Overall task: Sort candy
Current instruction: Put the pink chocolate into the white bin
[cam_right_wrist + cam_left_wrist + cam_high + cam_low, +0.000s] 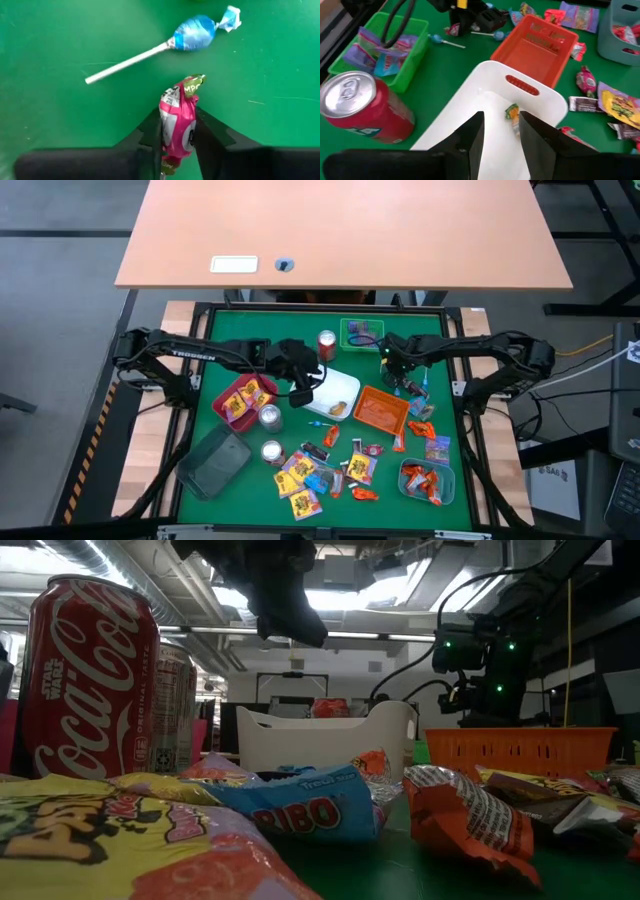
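Note:
Wrapped candy lies scattered over the near half of the green mat [345,465]. My right gripper [177,135] points steeply down at the mat beyond the orange tray [380,410] and is shut on a pink wrapped candy [177,122]. A blue lollipop [195,32] with a white stick lies flat on the mat just past it. My left gripper [502,132] hangs open over the white tray [485,100] and holds nothing. One small yellow-green candy [512,111] lies on that tray's floor. My right gripper pinches the pink candy's wrapped body [175,131] between its two fingers, one on each side. The fingers come from above, pointing steeply down. The twisted green end [192,85] sticks out past the fingertips; whether the candy is clear of the mat I cannot tell.
A green tray [362,333] with purple-blue packets stands at the back, a red can [327,342] beside it. A red tray [240,402], two silver cans [270,417], a dark tray [213,463] and a grey-blue tray [428,480] ring the candy.

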You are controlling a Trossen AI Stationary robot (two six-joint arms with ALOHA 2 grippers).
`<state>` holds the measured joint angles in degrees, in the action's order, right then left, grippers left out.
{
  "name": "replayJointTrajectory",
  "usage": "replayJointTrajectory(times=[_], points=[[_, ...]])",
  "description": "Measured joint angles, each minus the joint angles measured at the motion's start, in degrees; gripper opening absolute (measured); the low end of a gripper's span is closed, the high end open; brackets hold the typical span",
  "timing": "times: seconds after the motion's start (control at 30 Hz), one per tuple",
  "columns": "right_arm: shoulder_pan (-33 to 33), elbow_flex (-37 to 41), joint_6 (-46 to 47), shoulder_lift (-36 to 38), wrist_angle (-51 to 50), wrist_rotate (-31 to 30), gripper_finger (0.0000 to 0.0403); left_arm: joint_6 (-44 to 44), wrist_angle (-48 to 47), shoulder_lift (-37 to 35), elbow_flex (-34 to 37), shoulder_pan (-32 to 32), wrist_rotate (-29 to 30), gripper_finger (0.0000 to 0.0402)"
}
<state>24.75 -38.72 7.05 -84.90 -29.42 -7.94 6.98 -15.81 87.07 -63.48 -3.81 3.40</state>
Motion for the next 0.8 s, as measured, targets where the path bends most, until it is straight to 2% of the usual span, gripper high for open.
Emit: replayJointTrajectory(times=[0.17,0.37,0.63,0.8], points=[[0.0,0.0,-2.0,0.4,-0.2,0.0,0.0046,0.0,0.0,0.0,0.0,1.9,0.0,0.0112],[0.0,-0.2,-2.2,3.5,-2.8,0.0,0.0051,0.0,0.3,0.0,0.0,5.0,0.0,0.0112],[0.0,-6.4,-2.5,7.9,-12.2,0.1,0.0045,0.0,0.4,0.0,0.0,8.6,0.0,0.0112],[0.0,-10.1,-2.5,10.1,-12.1,5.5,0.005,0.0,0.4,0.0,0.0,11.2,0.0,0.0112]])
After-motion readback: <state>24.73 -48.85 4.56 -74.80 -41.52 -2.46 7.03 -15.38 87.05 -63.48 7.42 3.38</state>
